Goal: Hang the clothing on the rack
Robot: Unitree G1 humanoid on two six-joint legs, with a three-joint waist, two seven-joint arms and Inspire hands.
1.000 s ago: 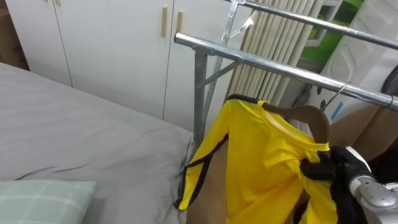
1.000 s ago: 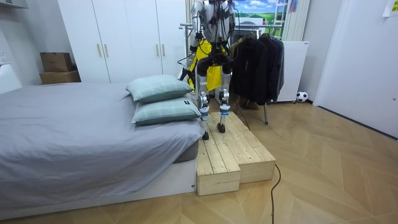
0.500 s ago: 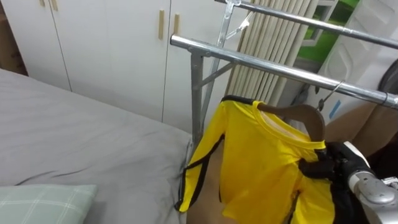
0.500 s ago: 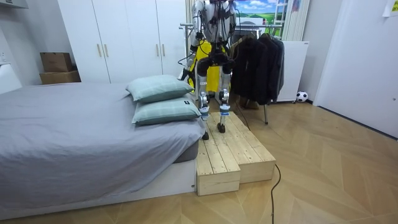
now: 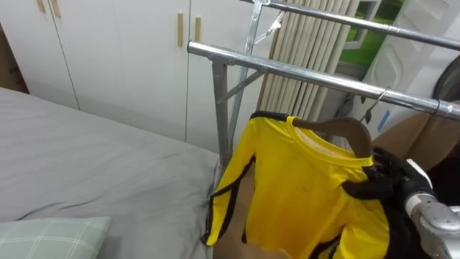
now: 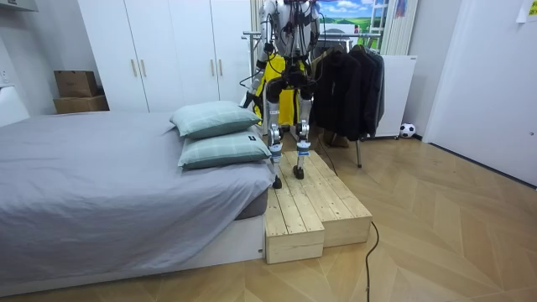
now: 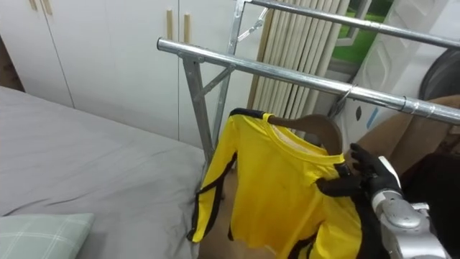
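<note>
Rail (image 5: 287,70) above yellow shirt (image 5: 302,187) on hanger (image 5: 345,129), bed (image 5: 86,158) and wardrobe (image 5: 108,57) alongside

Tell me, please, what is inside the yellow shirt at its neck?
A brown wooden hanger shows in the yellow shirt's neck opening, its hook up at the metal rail. Its arms are under the cloth, near the open right hand.

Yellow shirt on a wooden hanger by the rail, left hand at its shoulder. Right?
No, it is the right hand, entering from the lower right in the left eye view. The yellow shirt is on the wooden hanger by the rail.
</note>
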